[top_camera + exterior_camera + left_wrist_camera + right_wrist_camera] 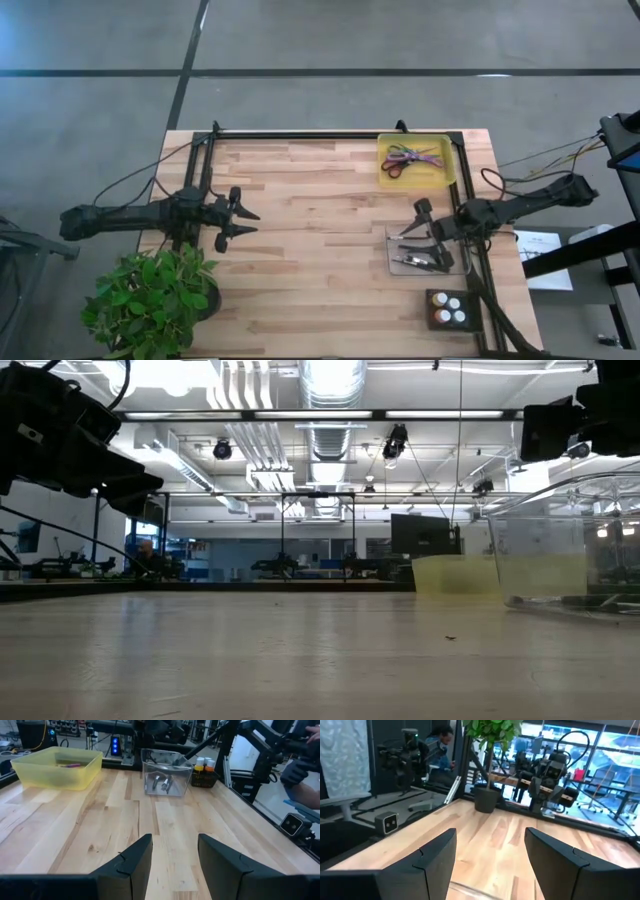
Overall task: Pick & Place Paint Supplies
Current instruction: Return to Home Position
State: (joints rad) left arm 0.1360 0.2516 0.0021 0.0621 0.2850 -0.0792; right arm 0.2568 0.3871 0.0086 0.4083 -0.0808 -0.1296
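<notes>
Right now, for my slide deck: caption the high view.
Left gripper and right gripper hover open; scissors fill the yellow tray, brushes the clear bin, paint bottles the black bin.

Scissors (408, 160) overlap in the yellow tray (449, 160) at the surface's far right corner, their number unclear. Brushes (420, 263) in the clear bin (395, 240) are too small to count. Of the bottles (443, 316) in the black bin (431, 306), only caps and upper bodies show. The plant (150, 300) hides most of its pot.
</notes>
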